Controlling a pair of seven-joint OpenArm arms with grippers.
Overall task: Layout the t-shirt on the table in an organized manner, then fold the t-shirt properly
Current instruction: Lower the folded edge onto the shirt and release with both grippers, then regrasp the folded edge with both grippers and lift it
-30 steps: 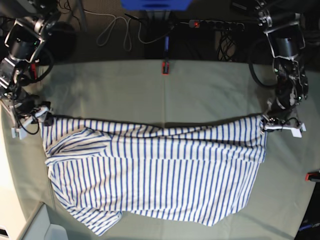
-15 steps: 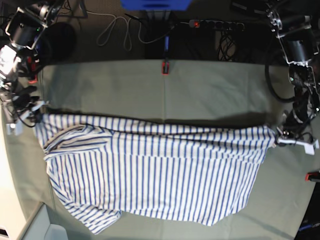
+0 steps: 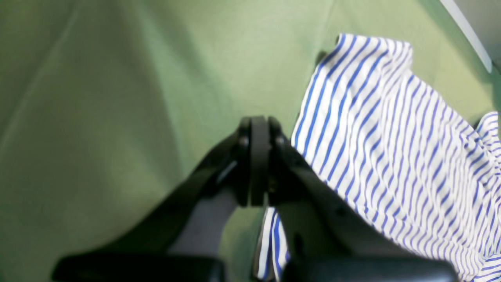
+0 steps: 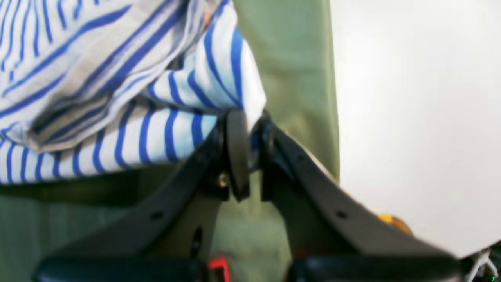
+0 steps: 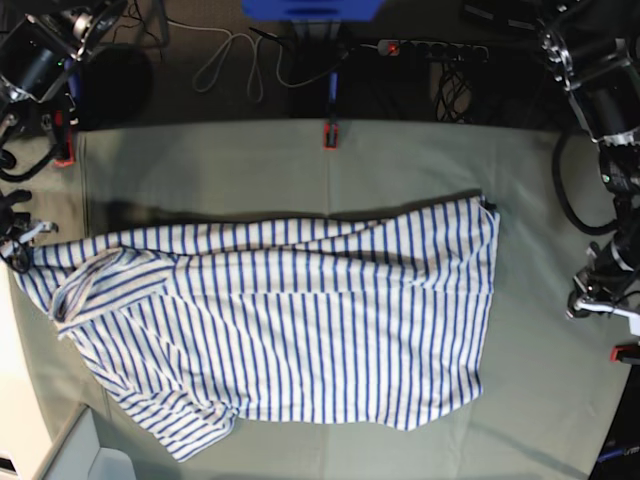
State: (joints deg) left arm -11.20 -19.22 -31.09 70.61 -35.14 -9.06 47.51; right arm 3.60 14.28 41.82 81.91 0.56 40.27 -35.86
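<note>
Desk: pale grey-green cloth surface, with a faint crease line running from 12 to 6 o'clock through its middle; dark floor with cables lies behind its 12 o'clock edge.
T-shirt: the white t-shirt with blue stripes lies spread across the middle and 6 o'clock part of the desk, long side from 9 to 3 o'clock; its upper edge is wrinkled and folds bunch near 9 o'clock.
T-shirt corners: the 9 o'clock corner is raised and held; the corner at about 2 o'clock lies free on the desk.
Right gripper: the right gripper is at the 9 o'clock edge of the desk; its fingers are clamped on a bunched edge of the t-shirt.
Left gripper: the left gripper is near the 3 o'clock edge, well apart from the t-shirt in the base view; its fingers are pressed together with no cloth between them, and the striped fabric lies below, at their 9 o'clock side.
Red clamps: one red clamp sits at the 12 o'clock edge, another red clamp at the 3 o'clock edge.
</note>
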